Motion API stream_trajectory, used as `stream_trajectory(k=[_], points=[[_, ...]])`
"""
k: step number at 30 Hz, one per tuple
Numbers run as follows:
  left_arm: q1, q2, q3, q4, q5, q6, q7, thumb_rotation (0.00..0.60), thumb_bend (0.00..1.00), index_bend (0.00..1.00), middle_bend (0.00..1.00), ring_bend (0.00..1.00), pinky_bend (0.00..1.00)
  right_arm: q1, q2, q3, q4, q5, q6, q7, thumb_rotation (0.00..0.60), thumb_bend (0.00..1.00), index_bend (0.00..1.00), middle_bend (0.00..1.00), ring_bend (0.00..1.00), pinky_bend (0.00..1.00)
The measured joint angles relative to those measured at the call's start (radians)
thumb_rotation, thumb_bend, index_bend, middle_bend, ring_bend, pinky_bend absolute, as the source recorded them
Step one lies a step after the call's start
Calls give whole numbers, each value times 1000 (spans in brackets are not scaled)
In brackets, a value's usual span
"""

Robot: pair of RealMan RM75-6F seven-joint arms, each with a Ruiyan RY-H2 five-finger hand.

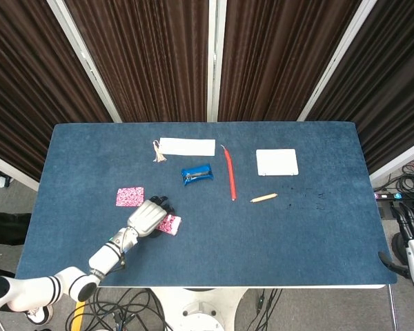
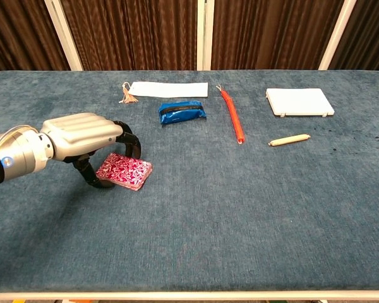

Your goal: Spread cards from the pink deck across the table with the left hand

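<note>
The pink deck [image 2: 126, 171] lies flat on the blue table [image 2: 240, 208], left of centre; in the head view the pink deck [image 1: 171, 223] pokes out from under my hand. My left hand [image 2: 82, 136] arches over its left end, thumb against the near left edge and fingers [image 2: 134, 146] curled down at the far edge. From above, the left hand [image 1: 146, 216] covers a small part of the deck. One pink card [image 1: 130, 196] lies apart, further back and left. My right hand [image 1: 412, 241] hangs off the table's right side, holding nothing.
Along the back lie a white strip with a tassel [image 2: 167, 89], a blue pouch [image 2: 182, 112], a red pen [image 2: 232, 117], a white pad [image 2: 299, 101] and a small wooden stick [image 2: 288, 139].
</note>
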Motion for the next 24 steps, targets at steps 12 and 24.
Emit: stream_trajectory(k=[12,24], points=[[1,-3,-3,9,-1,-1,-12,600,227,328,339,132,224,3,-3,1,6,10,-13,0,600,104,0,0,0,0],[4,-12,-2,19,14,8,-40,600,240,360,371,143,225,1,-5,1,11,14,-11,4,600,104,0,0,0,0]])
